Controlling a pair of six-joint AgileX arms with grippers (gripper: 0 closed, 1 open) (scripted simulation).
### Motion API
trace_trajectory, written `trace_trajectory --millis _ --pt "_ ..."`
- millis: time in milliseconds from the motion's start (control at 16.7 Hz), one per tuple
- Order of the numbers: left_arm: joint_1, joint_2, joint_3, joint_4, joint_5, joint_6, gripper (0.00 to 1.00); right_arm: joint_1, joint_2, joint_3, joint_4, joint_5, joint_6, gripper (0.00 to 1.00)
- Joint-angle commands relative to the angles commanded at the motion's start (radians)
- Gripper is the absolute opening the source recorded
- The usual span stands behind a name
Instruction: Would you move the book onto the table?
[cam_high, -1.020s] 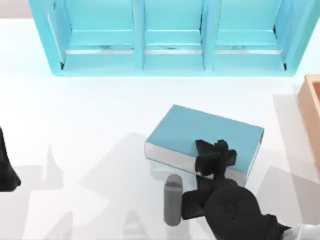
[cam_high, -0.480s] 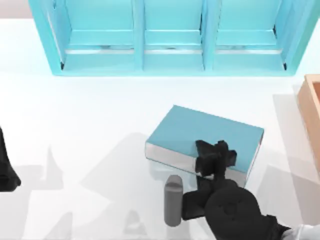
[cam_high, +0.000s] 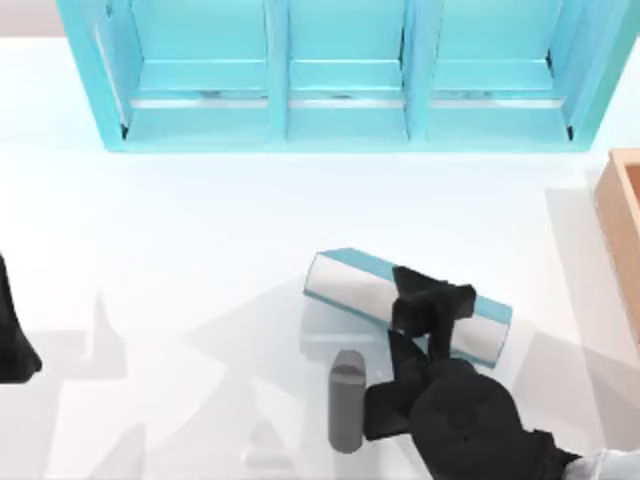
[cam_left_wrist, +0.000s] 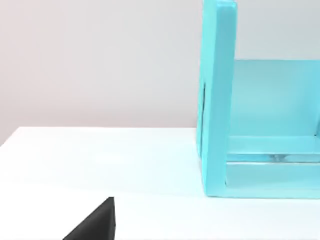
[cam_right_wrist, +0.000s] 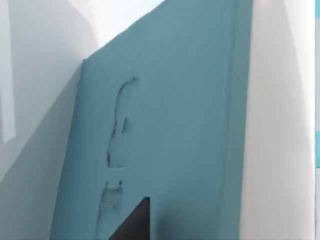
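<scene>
Standing tilted on one long edge, the book (cam_high: 405, 305) is showing its white-grey page block to the overhead camera, with only a thin strip of teal cover visible along its far side; it is lying at roughly five o'clock from the table's (cam_high: 180, 230) centre, well clear of the shelf unit (cam_high: 340, 75). In the right wrist view the teal cover (cam_right_wrist: 165, 135) is rising steeply in front of the lens, which agrees with a book turned up on edge rather than lying flat. The right gripper (cam_high: 432, 312) is reaching in from six o'clock and sitting over the book's upper edge, its dark fingers straddling the volume — it appears to be clamped on it, though the contact faces themselves are hidden. The left arm (cam_high: 12, 335) is waiting at nine o'clock by the table's left edge; whether its claw is open or closed cannot be told. The shelf unit is standing along the twelve o'clock side, and a tan wooden box (cam_high: 622, 230) is sitting at three o'clock.

Progress, as a judgement: the book is already out of the shelf and over the white surface, so the transfer seems largely done — what is remaining is settling it to rest on the table and letting go.
</scene>
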Motion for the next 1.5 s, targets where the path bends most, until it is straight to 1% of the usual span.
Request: trace_trajectory --millis 60,600,720,840,960,1080,1260,1380,1500 --pt "0.0 0.0 0.0 0.0 0.0 0.0 1.0 0.0 0.0 0.0 0.0 0.0 0.0 1.0" --pt "0.0 0.0 0.0 0.0 0.0 0.0 1.0 0.003 0.001 -0.001 -0.002 0.001 0.003 1.0" --pt "0.0 0.0 0.0 0.0 0.0 0.0 1.0 0.036 -0.009 0.008 -0.033 0.016 0.036 1.0" --pt "0.0 0.0 0.0 0.0 0.0 0.0 1.0 0.109 -0.025 0.024 -0.104 0.051 0.11 1.0" --pt "0.0 0.0 0.0 0.0 0.0 0.0 1.0 0.219 -0.046 0.042 -0.217 0.104 0.226 1.0" --pt "0.0 0.0 0.0 0.0 0.0 0.0 1.0 0.342 -0.069 0.061 -0.372 0.169 0.375 1.0" --pt "0.0 0.0 0.0 0.0 0.0 0.0 1.0 0.501 -0.106 0.085 -0.653 0.276 0.6 1.0" --pt "0.0 0.0 0.0 0.0 0.0 0.0 1.0 0.565 -0.129 0.096 -0.82 0.344 0.715 1.0" --pt "0.0 0.0 0.0 0.0 0.0 0.0 1.0 0.599 -0.149 0.103 -0.946 0.403 0.795 1.0"
